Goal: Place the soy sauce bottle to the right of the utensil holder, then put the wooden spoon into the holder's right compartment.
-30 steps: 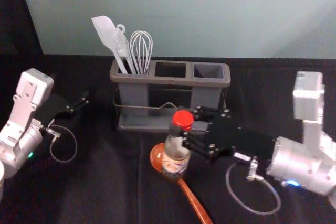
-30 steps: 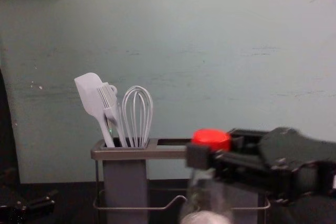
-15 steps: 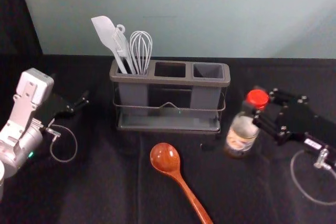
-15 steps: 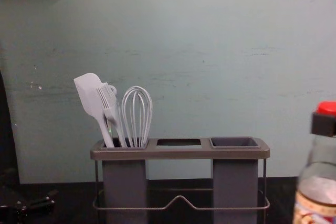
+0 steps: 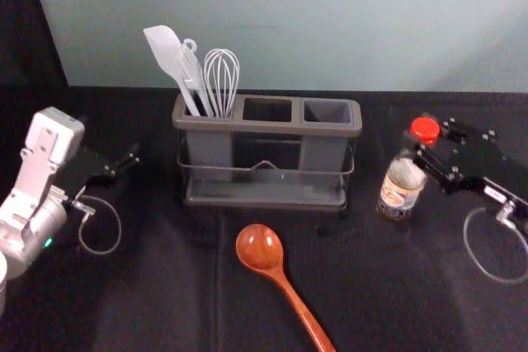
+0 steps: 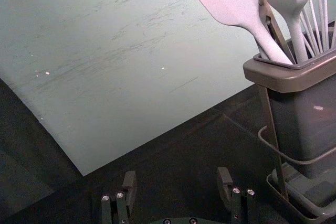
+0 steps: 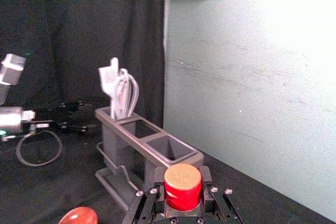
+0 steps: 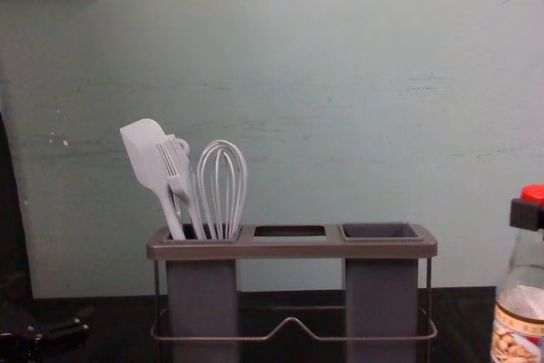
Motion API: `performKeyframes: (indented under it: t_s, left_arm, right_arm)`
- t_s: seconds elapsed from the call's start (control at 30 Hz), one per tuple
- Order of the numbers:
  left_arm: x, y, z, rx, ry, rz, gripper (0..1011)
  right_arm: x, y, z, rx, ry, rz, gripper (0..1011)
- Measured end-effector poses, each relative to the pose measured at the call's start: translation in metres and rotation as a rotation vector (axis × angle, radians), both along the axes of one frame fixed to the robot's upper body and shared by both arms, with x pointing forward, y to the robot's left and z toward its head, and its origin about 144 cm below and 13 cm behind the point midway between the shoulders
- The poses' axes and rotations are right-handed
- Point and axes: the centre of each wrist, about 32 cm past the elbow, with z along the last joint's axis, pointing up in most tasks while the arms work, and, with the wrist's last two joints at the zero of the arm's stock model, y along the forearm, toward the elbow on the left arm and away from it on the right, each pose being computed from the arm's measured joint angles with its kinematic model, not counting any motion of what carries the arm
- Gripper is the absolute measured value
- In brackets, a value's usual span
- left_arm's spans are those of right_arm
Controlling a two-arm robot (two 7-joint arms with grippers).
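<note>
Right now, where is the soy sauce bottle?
In the head view, the soy sauce bottle is right of the utensil holder, its red cap between the right hand's fingers.

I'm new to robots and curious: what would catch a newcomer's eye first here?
First, the red cap of the soy sauce bottle, right of the utensil holder, gripped between the right arm's fingers. Next, the glossy wooden spoon lying in front of the holder. Then the pale utensils, a whisk among them, standing in the holder's left compartment.
</note>
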Motion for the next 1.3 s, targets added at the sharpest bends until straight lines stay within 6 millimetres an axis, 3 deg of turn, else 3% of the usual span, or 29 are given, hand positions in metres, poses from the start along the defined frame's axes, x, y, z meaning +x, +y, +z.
performKeyframes:
  t_s: [0.5,0.9,1.3]
  left_arm:
    - [0.000,0.000,0.000,0.000,0.000,0.000,1005]
    - [0.000,0.000,0.000,0.000,0.000,0.000,1005]
    - [0.000,0.000,0.000,0.000,0.000,0.000,1005]
  right_arm:
    - [0.043,0.009,-0.018,0.046,0.056,-0.035,387]
    - [0.055,0.011,-0.027,0.046,0.081,-0.045,387]
    - [0.054,0.009,-0.028,0.043,0.080,-0.056,387]
